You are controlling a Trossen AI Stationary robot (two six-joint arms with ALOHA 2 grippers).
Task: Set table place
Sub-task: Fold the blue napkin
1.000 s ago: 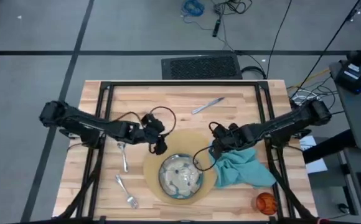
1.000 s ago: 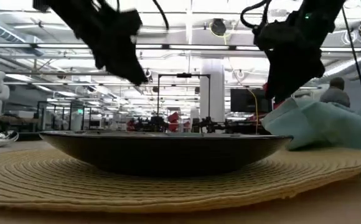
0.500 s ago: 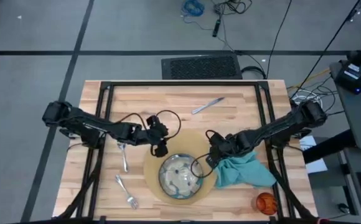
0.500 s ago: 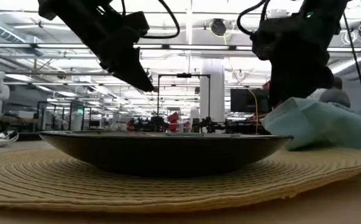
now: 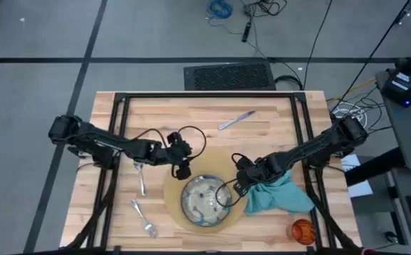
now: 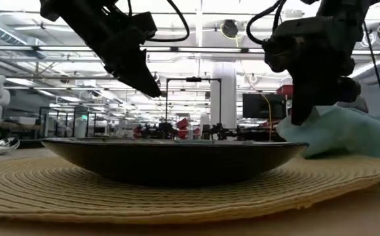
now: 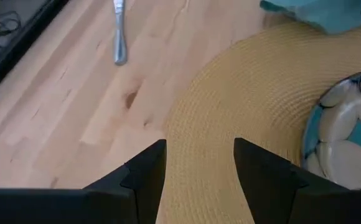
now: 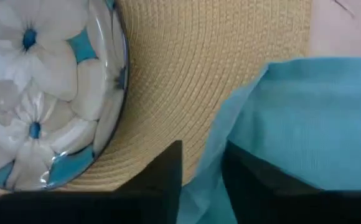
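Note:
A flower-patterned round dish (image 5: 204, 200) sits in the middle of the round tan placemat (image 5: 173, 212) near the table's front edge. The teal napkin (image 5: 280, 195) lies crumpled, with its left part on the placemat's right rim. My right gripper (image 8: 203, 171) is open and low over the napkin's left edge (image 8: 213, 155), one finger on each side of it. My left gripper (image 7: 199, 163) hovers open above the placemat's far-left rim (image 7: 230, 106). The spoon (image 5: 140, 177) and fork (image 5: 143, 218) lie to the left, the knife (image 5: 236, 120) lies at the back, and the orange cup (image 5: 302, 230) stands at the front right. My right gripper comes down from above over the napkin's left edge (image 8: 213, 155), where the cloth lies on the placemat. The edge runs up between the two fingers. I cannot tell whether the fingers touch the cloth.
The bare wooden table (image 5: 191, 117) stretches across the back around the knife. The black frame rails (image 5: 120, 113) run along the table's left, right and far sides. Cables loop from both wrists over the placemat's far part.
My right gripper has moved toward the table's near-left, toward the dish, and has come down lower onto the napkin's left edge. My left gripper has shifted a little to the right over the placemat's far rim. The napkin, dish and cutlery have stayed in place.

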